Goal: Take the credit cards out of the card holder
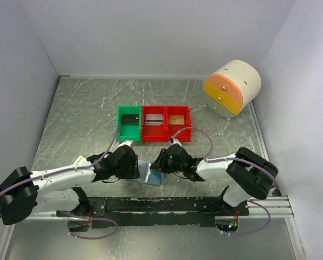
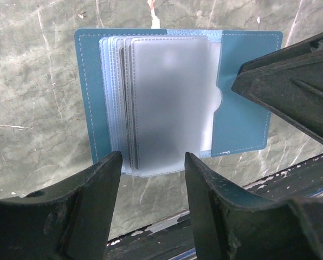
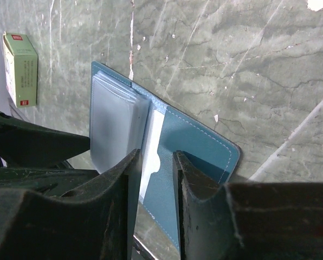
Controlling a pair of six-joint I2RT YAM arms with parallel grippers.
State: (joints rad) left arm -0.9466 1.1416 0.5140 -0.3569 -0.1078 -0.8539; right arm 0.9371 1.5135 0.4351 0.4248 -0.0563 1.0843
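Note:
The card holder [image 2: 240,116] lies open flat on the table, slate-blue, with a stack of frosted sleeves [image 2: 169,103] fanned over its middle. Only a pale grey blur shows through the front sleeve. My left gripper [image 2: 153,162] is open just past the sleeves' near edge, with nothing between its fingers. My right gripper [image 3: 154,157] stands over the holder's right flap [image 3: 199,149], jaws a narrow gap apart, one fingertip [image 2: 243,81] touching the flap. From above, the holder [image 1: 152,175] sits between the left gripper [image 1: 135,166] and the right gripper [image 1: 159,162].
Behind the holder stand a green bin [image 1: 129,123] and two red bins [image 1: 154,123] [image 1: 179,123], each with a flat card in it. A rounded cream, orange and yellow drawer unit [image 1: 232,86] is at the back right. A small green-and-cream box [image 3: 20,70] lies by the left arm.

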